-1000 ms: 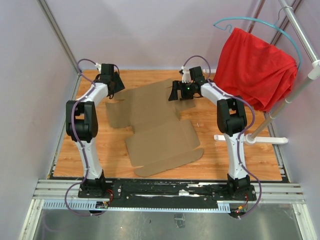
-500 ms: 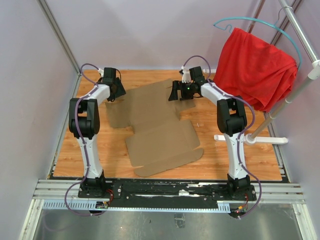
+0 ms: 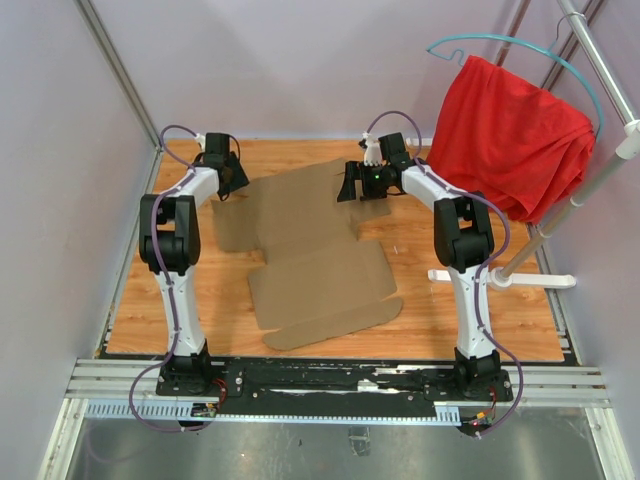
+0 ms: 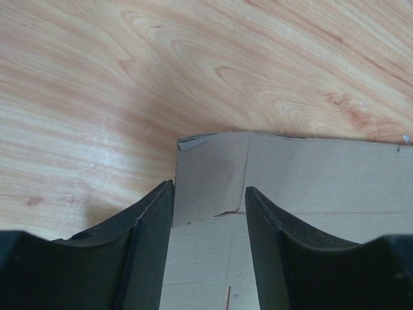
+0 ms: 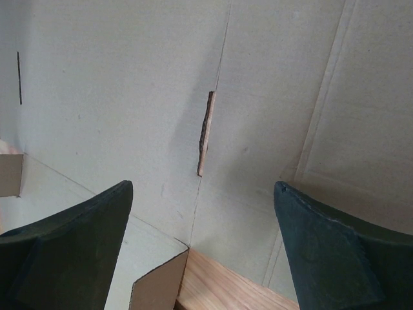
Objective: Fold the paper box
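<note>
The paper box [image 3: 320,270] lies flat and unfolded on the wooden table [image 3: 450,320]. Its far end sits between the two grippers, and its long axis runs from there back toward the arm bases, slanting a little to the right as it nears them. The rounded end flap [image 3: 330,322] is the part farthest from both grippers. The left gripper [image 3: 233,180] is at the sheet's far left corner. In its wrist view its fingers [image 4: 151,245] stand apart with a small corner flap [image 4: 210,171] raised between them, the flap's edge against one finger; whether they press it I cannot tell. The right gripper [image 3: 350,186] hangs over the far right part of the sheet with its jaws spread wide, holding nothing, and a short cut slit [image 5: 204,132] lies straight ahead between its fingertips. Compared with a second ago, the left gripper has come down at the corner and its jaws have narrowed. The sheet's near end has slid slightly to the left, and the right gripper is where it was.
</note>
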{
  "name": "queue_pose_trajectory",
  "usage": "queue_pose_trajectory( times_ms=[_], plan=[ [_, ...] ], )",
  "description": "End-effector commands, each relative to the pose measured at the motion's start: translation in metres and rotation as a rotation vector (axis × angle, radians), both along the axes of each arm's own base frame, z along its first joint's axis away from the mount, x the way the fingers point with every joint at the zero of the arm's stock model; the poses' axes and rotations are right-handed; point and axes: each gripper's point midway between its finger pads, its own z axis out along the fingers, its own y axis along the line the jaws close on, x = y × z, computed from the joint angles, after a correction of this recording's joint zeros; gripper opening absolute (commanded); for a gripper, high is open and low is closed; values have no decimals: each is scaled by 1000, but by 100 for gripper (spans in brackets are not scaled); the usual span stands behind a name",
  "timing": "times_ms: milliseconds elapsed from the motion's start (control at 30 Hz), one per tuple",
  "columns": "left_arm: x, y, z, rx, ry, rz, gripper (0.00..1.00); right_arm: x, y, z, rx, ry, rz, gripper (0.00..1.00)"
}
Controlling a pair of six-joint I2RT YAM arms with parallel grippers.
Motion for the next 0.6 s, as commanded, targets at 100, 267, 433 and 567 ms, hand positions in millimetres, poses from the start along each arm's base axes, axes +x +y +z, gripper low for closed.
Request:
queue_pose_trajectory(
  times_ms=[100, 267, 433, 567],
  plan=[
    [11, -16, 2, -57, -36, -48, 49, -12, 9, -12, -19, 32, 27, 91],
    [17, -25, 9, -89, -62, -80, 49, -12, 10, -15, -19, 38, 29, 91],
    [22, -34, 16, -108, -88, -108, 49, -12, 9, -18, -24, 48, 28, 91],
    [24, -40, 17, -114, -101, -124, 49, -12, 9, -22, -26, 55, 28, 91]
  ],
)
